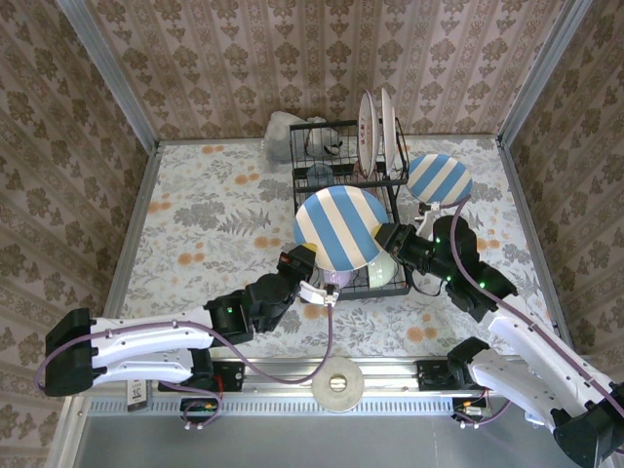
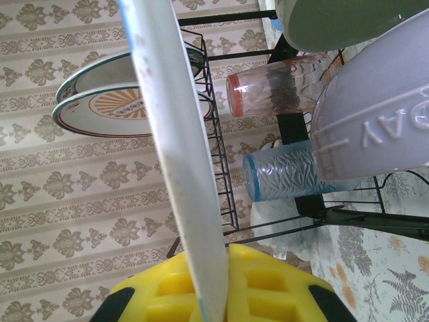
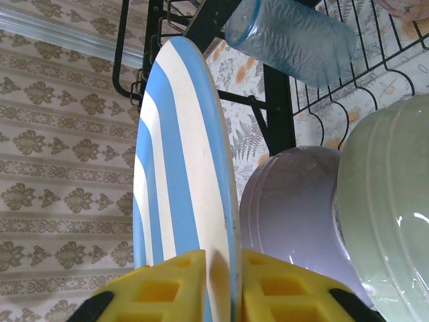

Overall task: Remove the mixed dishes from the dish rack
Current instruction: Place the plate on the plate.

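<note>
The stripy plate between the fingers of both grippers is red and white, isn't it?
Not red. The striped plate is blue and white, as the right wrist view shows plainly. The rest is right: its edge sits between the fingers of the left gripper and of the right gripper.

Two striped plates (image 1: 339, 227), perhaps two patterned plates (image 2: 127, 111), two bowls (image 3: 295, 201), two tumblers (image 2: 295, 174).
</note>
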